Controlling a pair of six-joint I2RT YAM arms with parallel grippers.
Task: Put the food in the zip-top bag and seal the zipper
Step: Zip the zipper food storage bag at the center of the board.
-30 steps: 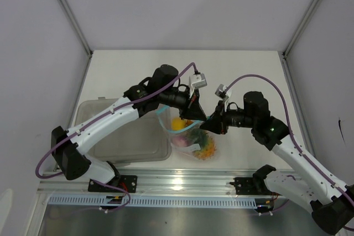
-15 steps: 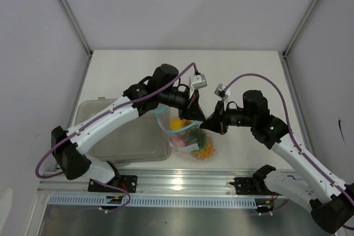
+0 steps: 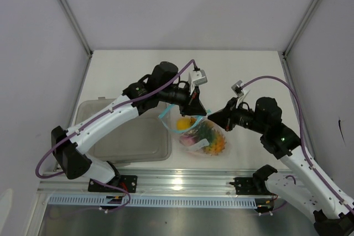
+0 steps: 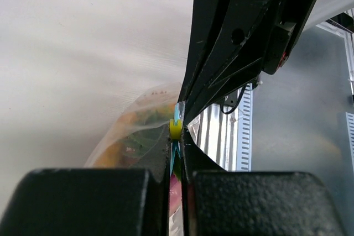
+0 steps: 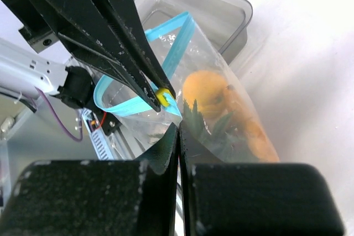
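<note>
From above, the zip-top bag (image 3: 198, 146) is seen hanging above the table (image 3: 243, 75) between the two arms, with the food (image 3: 213, 141) inside it and its zipper (image 3: 166, 118) gaping in a blue loop. The left gripper (image 3: 194, 109) is pinched onto the mouth, and the right gripper (image 3: 214, 119) is set at the bag's right corner. A grey tub (image 3: 110, 142) stands just beside the bag on the left, where it could be struck by a sweep of the left arm. In the left wrist view, the fingers are clamped together on the blue strip at its yellow slider (image 4: 175, 129). In the right wrist view, the fingers are pressed together, apparently on clear film beside the strip's end, though this cannot be confirmed. If that thin film is let slip, the bag could be dragged along with the slider and the mouth left unsealed. A leafy piece near the track might also be caught.
</note>
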